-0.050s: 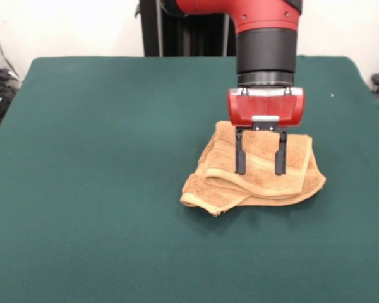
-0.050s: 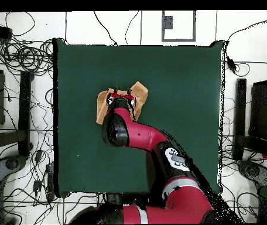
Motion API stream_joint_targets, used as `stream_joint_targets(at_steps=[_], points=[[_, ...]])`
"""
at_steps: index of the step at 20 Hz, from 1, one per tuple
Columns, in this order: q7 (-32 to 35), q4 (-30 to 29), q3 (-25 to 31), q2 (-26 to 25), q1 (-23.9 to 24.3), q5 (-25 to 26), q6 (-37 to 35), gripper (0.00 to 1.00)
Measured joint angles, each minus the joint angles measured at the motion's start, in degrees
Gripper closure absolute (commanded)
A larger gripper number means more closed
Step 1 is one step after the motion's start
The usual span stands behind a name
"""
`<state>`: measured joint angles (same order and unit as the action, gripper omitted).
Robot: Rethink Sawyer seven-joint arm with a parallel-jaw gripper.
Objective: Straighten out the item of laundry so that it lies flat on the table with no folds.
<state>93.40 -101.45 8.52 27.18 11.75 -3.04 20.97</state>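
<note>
The item of laundry (image 1: 259, 180), an orange-tan terry towel, lies crumpled and folded over itself right of the middle of the green table (image 1: 101, 158). Layered folds with border bands show along its near edge. My gripper (image 1: 261, 170) hangs directly over the towel, open, its two black fingers (image 1: 240, 154) spread apart and pointing down, tips several centimetres above the cloth. In the overhead view the arm covers most of the towel (image 2: 139, 94); only its two ends stick out on either side of the gripper (image 2: 122, 96).
Green table cover (image 2: 182, 76) spreads wide on all sides of the towel. Cables and equipment (image 2: 19, 58) lie on the floor around the table.
</note>
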Motion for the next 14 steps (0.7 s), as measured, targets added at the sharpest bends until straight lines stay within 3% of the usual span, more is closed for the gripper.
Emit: stream_joint_targets(at_steps=[14], points=[[0.0,0.8,-0.9,0.0,-1.3,0.0,0.0,0.0]])
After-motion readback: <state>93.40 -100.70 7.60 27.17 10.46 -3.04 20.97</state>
